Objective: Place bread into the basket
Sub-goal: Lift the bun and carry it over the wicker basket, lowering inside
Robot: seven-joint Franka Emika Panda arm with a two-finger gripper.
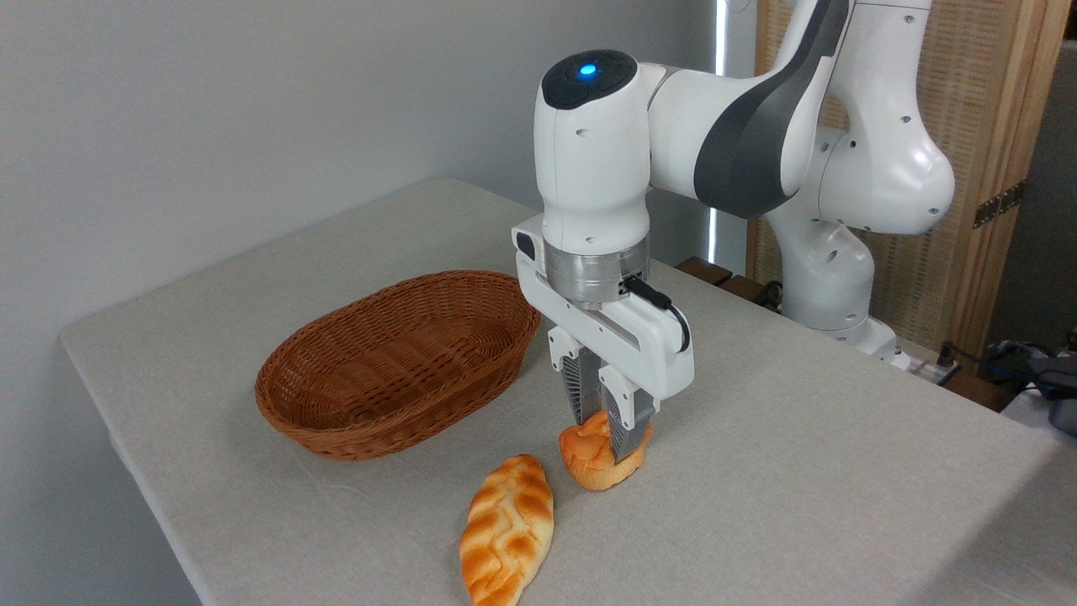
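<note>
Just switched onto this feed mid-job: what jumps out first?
The white arm's gripper stands at centre, its fingers closed around the small round orange-brown bun on the grey tablecloth. Left of it sits the empty oval brown wicker basket. A long braided golden loaf lies in front, just left of the bun.

Basket (395, 370) open-topped; braided loaf (507, 530) beside bun (589, 463).

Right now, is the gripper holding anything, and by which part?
The gripper has its two fingers closed on the knotted top of the small round bun, which seems to sit on the table. The braided loaf is untouched.
</note>
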